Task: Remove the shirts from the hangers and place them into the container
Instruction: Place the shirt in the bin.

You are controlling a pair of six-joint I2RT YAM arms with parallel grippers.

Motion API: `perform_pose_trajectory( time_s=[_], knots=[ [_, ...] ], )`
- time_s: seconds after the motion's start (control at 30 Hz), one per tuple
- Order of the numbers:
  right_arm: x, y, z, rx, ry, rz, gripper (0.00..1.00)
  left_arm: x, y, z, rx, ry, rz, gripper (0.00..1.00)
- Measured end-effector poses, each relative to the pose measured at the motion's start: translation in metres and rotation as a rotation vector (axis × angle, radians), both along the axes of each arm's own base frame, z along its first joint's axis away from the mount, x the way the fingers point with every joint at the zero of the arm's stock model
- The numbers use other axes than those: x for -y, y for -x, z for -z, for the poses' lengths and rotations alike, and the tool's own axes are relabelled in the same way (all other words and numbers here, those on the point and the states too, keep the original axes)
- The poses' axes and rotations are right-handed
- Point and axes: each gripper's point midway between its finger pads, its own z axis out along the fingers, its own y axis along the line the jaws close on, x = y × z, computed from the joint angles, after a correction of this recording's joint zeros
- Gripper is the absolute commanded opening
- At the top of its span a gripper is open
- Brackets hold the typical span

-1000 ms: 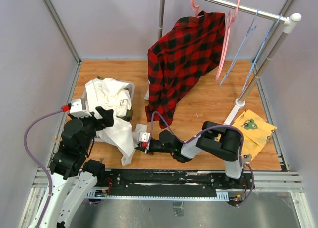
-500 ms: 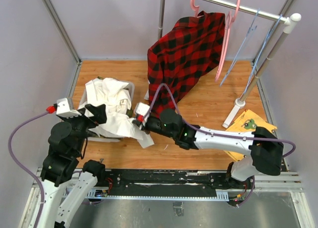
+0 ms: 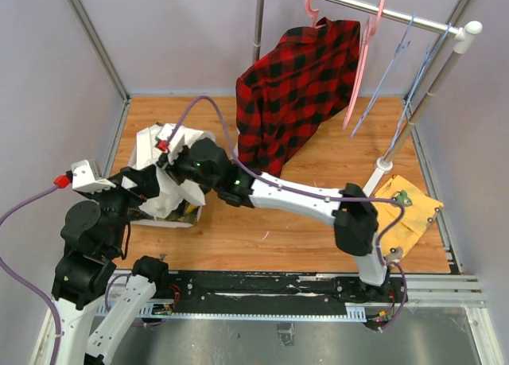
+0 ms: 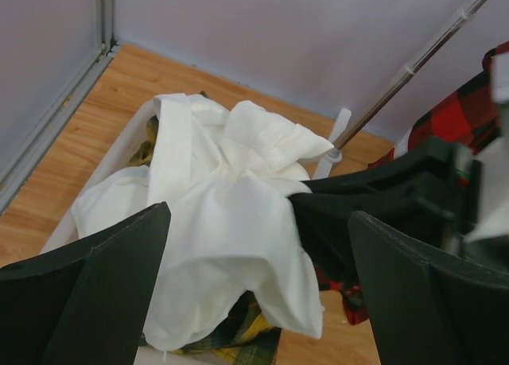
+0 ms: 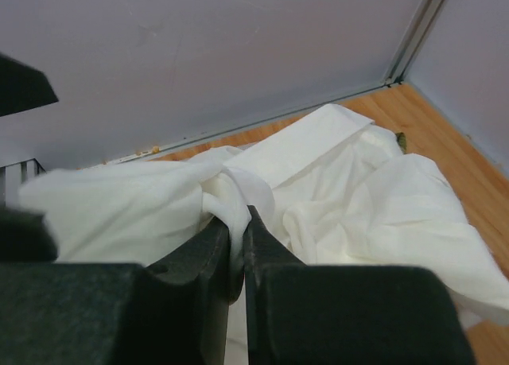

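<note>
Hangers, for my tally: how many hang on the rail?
4: a thick pink plastic hanger carrying the red-and-black plaid shirt, a bare pink one beside it, two thin light-blue ones rightmost.

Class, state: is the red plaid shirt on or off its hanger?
On: the shirt hangs from a pink hanger on the rail.

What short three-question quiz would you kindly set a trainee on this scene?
1. True or false: the red-and-black plaid collared shirt hangs from the round metal rail.
2. What does the right gripper pinch? A. the plain white collared shirt; B. the red-and-black plaid collared shirt; C. the round metal rail.
3. Fill in: the jaws of the left gripper stand ____.
Key: 1 true; 2 A; 3 open.
</note>
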Motion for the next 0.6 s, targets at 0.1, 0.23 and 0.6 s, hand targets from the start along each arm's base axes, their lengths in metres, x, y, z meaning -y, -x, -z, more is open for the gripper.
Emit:
perform_pose_trajectory(
  time_s=[0.1,0.23,0.6],
  knots=[
    [-0.033,-0.009,0.020,-0.038,0.000,-0.012,0.11,-0.001,0.001,0.004,-0.014,0.002,-0.004,1.00],
    [-0.055,-0.012,0.082,-0.126,0.061,-0.023,0.12,-0.004,0.003,0.008,-0.029,0.002,-0.020,1.00],
    [-0.027,-0.001,0.169,-0.234,0.142,0.005,0.37,-0.009,0.009,0.004,-0.012,0.016,-0.038,1.00]
  ],
)
